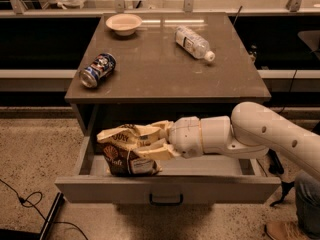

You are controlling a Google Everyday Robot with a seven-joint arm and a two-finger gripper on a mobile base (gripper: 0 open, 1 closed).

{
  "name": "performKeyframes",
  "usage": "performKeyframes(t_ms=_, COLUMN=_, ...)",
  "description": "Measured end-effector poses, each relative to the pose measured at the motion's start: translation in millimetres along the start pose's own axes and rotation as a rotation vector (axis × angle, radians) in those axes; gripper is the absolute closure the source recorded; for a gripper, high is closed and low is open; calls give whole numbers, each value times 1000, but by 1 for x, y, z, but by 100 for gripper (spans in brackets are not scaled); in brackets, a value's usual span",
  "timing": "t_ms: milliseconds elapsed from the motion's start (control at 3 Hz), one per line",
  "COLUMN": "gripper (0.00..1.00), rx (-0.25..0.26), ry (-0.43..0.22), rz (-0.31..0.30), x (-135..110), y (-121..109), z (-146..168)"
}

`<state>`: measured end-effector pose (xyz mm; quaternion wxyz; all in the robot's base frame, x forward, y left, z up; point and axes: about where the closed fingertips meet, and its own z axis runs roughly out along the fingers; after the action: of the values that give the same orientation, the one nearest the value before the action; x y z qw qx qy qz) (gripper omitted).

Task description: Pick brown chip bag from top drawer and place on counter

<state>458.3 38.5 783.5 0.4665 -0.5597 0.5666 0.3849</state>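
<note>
The brown chip bag stands in the open top drawer at its left side, tan top up, dark lower half and white label facing me. My gripper reaches in from the right on a white arm. Its cream fingers are closed on the bag's right side, one above and one below. The counter lies above the drawer.
On the counter lie a blue soda can at the left, a white bowl at the back and a clear water bottle on its side at the right. A black cable runs on the floor at left.
</note>
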Motion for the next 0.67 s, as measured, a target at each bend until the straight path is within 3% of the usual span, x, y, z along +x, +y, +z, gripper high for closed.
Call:
performKeyframes(t_ms=333, gripper=94, rx=-44, ry=-43, rz=-10, x=-17, y=2, z=12)
performKeyframes(t_ms=667, gripper=100, rx=-73, ry=-155, rz=-70, x=-62, y=1, z=17)
